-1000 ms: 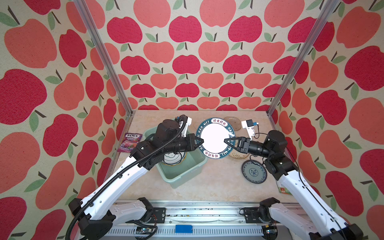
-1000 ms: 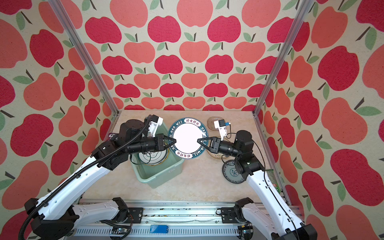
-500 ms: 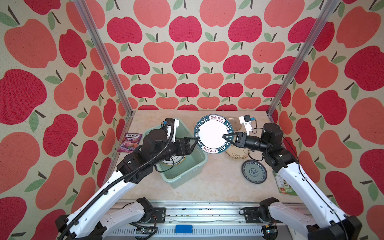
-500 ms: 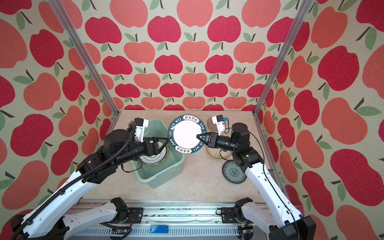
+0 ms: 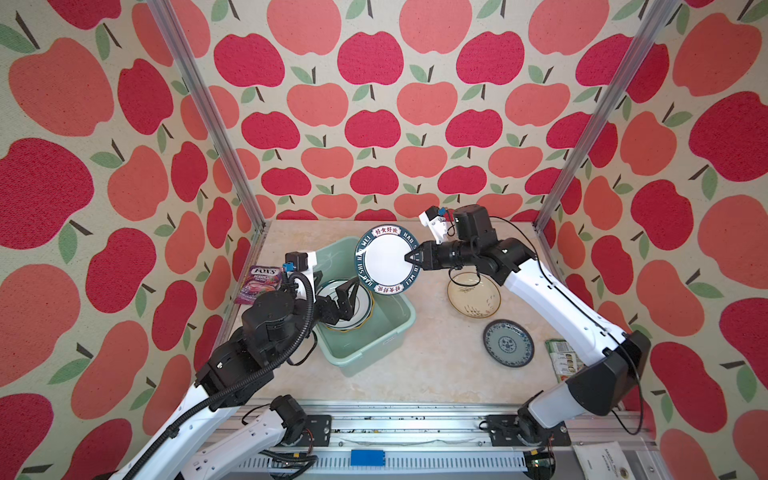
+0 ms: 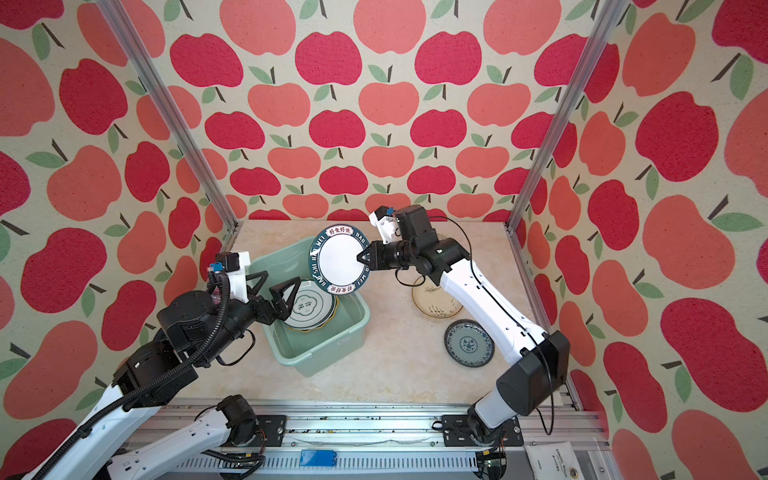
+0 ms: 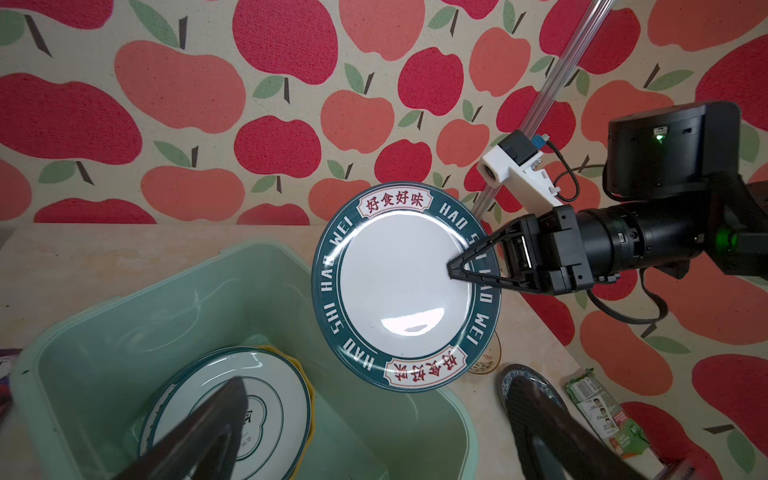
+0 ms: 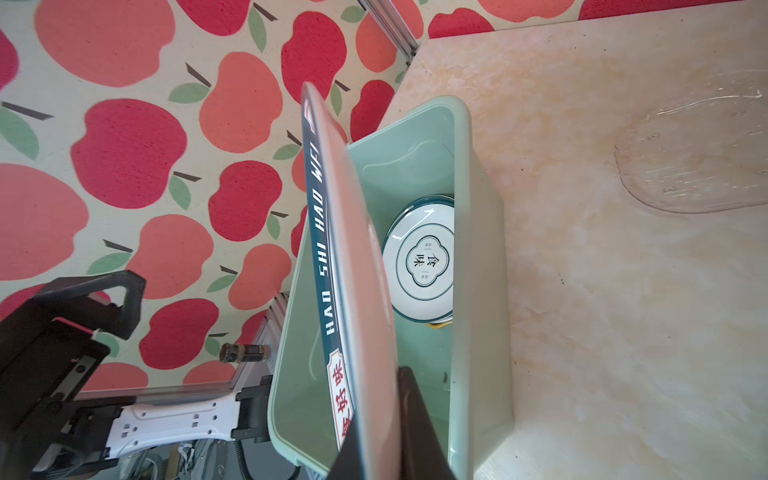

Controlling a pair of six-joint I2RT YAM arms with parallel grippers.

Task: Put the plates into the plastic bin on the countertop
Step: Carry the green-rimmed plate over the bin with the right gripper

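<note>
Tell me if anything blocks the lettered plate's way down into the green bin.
Partly. The right gripper holds the lettered plate above the bin. The open left gripper hangs over the stack of plates inside it, in the way of stacking. The bare floor beside the stack looks free.

Bright, even light, soft shadows, glare patch on lettered plate [image 7: 409, 324].

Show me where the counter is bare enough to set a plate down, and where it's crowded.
Bare: the front counter between the bin and the blue plate; also the bin's floor beside its stacked plates. Crowded: the right side, with the cream plate, blue plate and packet. The lettered plate hangs over the bin.
</note>
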